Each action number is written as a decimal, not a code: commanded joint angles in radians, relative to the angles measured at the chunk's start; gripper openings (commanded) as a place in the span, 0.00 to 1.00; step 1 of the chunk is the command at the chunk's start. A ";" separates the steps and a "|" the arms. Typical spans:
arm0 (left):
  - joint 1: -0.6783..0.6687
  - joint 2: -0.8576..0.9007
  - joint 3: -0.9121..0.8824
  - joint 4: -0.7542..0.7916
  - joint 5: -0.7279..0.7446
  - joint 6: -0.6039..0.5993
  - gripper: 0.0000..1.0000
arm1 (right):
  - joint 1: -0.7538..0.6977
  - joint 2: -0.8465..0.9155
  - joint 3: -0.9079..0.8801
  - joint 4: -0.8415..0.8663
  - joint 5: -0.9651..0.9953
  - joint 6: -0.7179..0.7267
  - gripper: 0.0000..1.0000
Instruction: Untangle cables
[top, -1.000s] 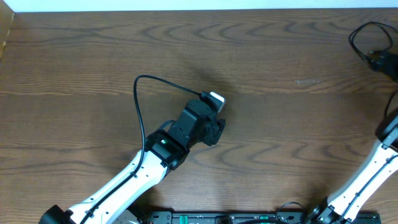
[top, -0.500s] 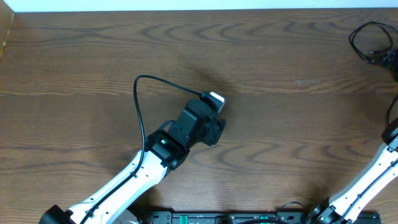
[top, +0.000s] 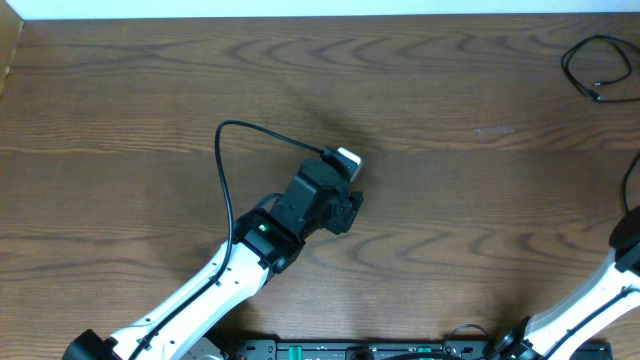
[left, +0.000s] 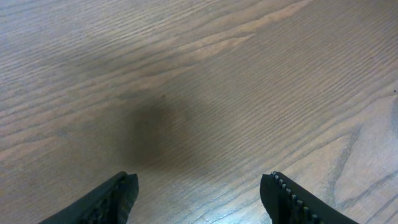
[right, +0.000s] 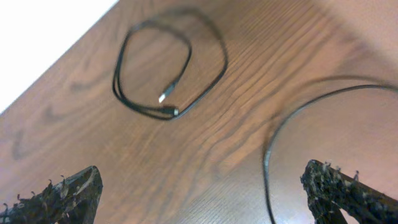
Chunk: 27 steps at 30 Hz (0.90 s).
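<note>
The wooden table (top: 120, 80) filled every view; the left arm (top: 200, 290) reached to its middle, with its own thick lead (top: 219, 160) arcing out beside it, and the right arm (top: 590, 300) ran off the right edge.

The black cable (right: 225, 59) lay flat in a loose oval loop at the far right corner, well apart from the left arm; its two small plug ends (right: 163, 97) rested inside the loop, near its lower edge; no white cord showed in any view, so whether anything was left to untangle could not be told. A second dark arc (right: 266, 162) curved across the right wrist view; I could not tell whether it was a task cord or the arm's own lead.

The left gripper (left: 199, 186) hung over bare wood, jaws parted with nothing between them; the right gripper (right: 202, 186) stood spread wide, empty, the loop ahead of it.

The cable looked light, thin and limp; it would likely slide on the smooth wood and sag when lifted. A pinch on the doubled strand beside the plugs seemed the best hold; a grip on the plugs themselves might slip.
</note>
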 joint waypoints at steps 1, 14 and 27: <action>-0.001 -0.020 0.003 0.004 -0.019 0.013 0.72 | 0.071 -0.097 0.019 -0.032 0.235 0.088 0.99; 0.036 -0.268 0.004 -0.061 -0.232 -0.025 0.98 | 0.200 -0.163 0.019 -0.332 0.246 0.066 0.99; 0.183 -0.578 0.004 -0.348 -0.299 -0.104 0.99 | 0.378 -0.164 0.018 -0.511 0.030 -0.109 0.99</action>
